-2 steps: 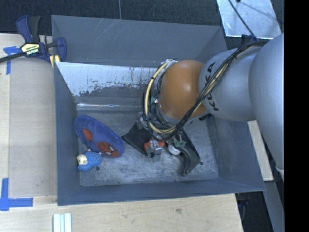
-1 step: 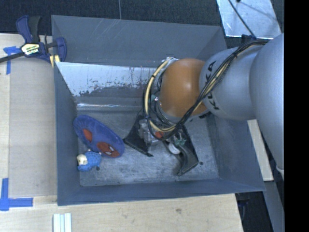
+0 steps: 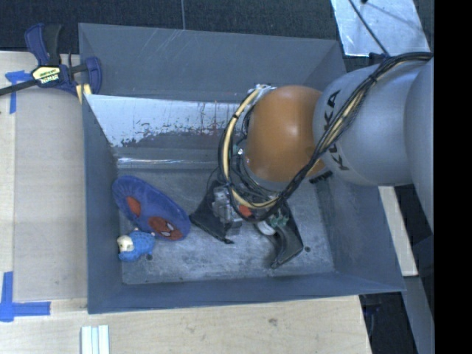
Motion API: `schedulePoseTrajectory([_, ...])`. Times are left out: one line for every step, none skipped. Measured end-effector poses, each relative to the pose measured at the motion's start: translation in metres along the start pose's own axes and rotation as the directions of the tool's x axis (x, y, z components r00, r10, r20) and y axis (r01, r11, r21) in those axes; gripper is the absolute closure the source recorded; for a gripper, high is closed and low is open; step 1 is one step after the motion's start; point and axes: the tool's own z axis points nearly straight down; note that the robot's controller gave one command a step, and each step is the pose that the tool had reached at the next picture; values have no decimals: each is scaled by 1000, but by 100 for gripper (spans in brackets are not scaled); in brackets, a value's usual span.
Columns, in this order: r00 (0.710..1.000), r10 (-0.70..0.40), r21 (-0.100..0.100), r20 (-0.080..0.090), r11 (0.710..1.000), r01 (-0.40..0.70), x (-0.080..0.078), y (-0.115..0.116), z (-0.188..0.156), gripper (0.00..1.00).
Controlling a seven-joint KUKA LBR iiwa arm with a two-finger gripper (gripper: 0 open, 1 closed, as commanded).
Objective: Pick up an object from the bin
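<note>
Room: dark ground (image 3: 184, 2) lies beyond the bin's far rim, in shadow.
Arm: the silver KUKA arm (image 3: 383, 124) comes in from the view's right and bends down into the bin; a rounded orange cover (image 3: 284, 135) sits at its wrist, with black and yellow cables (image 3: 346, 102) looped round it.
Bin: a grey metal bin (image 3: 99, 220) with sloping walls; the far wall (image 3: 177, 120) is paler and carries reddish-brown streaks and specks along its upper part.
Bin floor: the flat floor (image 3: 192, 260) is dull grey, mottled with pale scuffs and scratches.
Blue fabric piece: a crumpled blue cloth thing with orange-red patches (image 3: 151, 201) lies at the floor's left side, just beside the gripper's left-hand finger in this view.
Gripper: the gripper (image 3: 249, 245) is low over the middle of the floor, its two black fingers (image 3: 289, 243) spread wide apart, bare floor showing between their tips and nothing pinched.
Small figure: a little blue and pale toy (image 3: 133, 246) rests at the near left corner, touching the fabric piece's lower edge, well apart from the fingers.
</note>
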Motion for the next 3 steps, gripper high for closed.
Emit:
schedulePoseTrajectory([1000,2,0,-3,1000,-2,0,-1,3,0])
schedulePoseTrajectory([995,-97,0,-2,995,97,-44,-8,54,0])
schedulePoseTrajectory([989,-149,-1,-4,989,149,-38,-35,52,0])
